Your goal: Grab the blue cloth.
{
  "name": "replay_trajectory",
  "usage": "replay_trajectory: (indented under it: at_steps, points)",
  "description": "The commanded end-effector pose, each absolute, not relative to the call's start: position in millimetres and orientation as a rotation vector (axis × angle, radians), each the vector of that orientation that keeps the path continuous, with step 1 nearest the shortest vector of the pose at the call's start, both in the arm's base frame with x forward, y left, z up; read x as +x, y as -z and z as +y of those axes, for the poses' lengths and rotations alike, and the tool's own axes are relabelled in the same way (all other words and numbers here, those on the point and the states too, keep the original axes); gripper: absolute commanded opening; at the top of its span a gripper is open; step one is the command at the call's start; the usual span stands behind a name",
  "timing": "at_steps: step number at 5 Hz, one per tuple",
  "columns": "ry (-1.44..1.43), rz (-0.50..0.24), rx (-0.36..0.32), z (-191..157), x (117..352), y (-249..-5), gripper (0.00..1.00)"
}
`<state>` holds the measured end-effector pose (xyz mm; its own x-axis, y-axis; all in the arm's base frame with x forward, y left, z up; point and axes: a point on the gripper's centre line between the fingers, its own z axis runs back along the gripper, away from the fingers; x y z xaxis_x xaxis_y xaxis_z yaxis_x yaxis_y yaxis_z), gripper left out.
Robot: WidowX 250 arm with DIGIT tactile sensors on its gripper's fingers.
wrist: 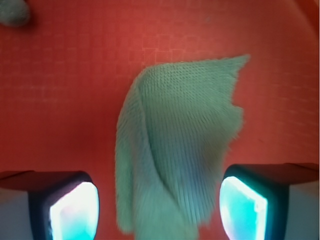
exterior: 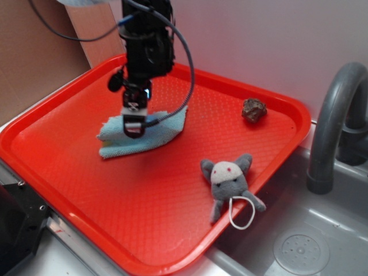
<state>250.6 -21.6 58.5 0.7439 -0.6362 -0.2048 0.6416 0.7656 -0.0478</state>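
The black arm (exterior: 146,40) comes down from the top of the exterior view, its wrist pointing nearly straight down with a cable looping off its right side. The gripper (exterior: 133,127) hangs low at the arm's end. In the wrist view its two fingers (wrist: 75,210) stand wide apart, nothing pinched between them.

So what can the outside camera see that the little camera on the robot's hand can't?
Only the exterior view shows the whole grey plush mouse, the brown lumpy object, the grey faucet, the sink and the robot's arm.

Only the wrist view shows the gripper fingers spread apart, one on each side of the cloth.

Both show the blue cloth lying on the red tray.
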Motion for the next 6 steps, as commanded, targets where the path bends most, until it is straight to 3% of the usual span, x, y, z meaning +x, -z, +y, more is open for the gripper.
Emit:
replay_trajectory:
  at_steps: [1, 2, 3, 4, 5, 6]
  points:
    - [0.692, 0.315, 0.094, -11.7, 247.8, -21.0, 1.00]
    - [0.708, 0.295, 0.061, -21.3, 240.7, -17.7, 0.00]
    - [0.671, 0.244, 0.061, -23.5, 240.0, -41.0, 0.00]
    - [0.445, 0.203, 0.058, -11.9, 233.3, -90.7, 0.00]
    - [0.197, 0.236, 0.023, 3.2, 212.6, -140.8, 0.00]
    - [-0.041, 0.261, -0.120, 27.3, 187.8, -189.2, 0.00]
